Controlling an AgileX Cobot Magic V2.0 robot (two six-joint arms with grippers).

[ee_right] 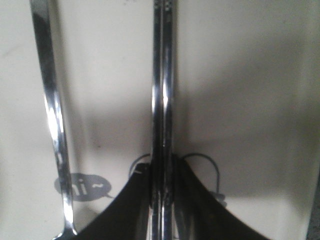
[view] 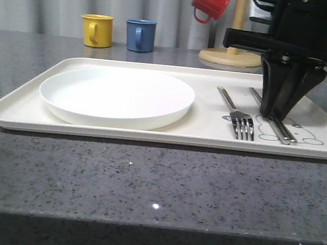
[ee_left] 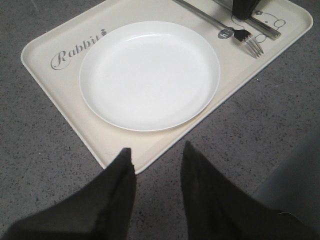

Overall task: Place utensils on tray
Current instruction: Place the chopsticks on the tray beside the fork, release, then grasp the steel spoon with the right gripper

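A: Biggest first: dark speckled table [view: 146, 179], carrying the cream tray [view: 26, 106]. Filling the tray's left half, a round white plate [view: 117, 95].

B: And over on the tray's right side?

A: Fork [view: 238, 113] lying flat, tines toward the camera, near the plate but apart from it. Just beside it, the pair of chopsticks [view: 279, 126], flat across the rabbit drawing [view: 304, 133].

B: Right hand [view: 277, 113]?

A: Down on the chopsticks, fingers pinched together against them, going by the right wrist view. Resting on the tray already, or a touch above? Resting on the tray.

B: Left hand [ee_left: 157, 165]?

A: Off the tray's corner, fingers apart, nothing between them.

B: Risks?

A: Probably sticks clinging to a pad on release and dragging sideways into the fork. Or rolling apart once let go. No spoon visible, so likely one piece left to fetch. Also a red mug [view: 211, 2] hanging close by the right arm: worth a wide berth when lifting away.
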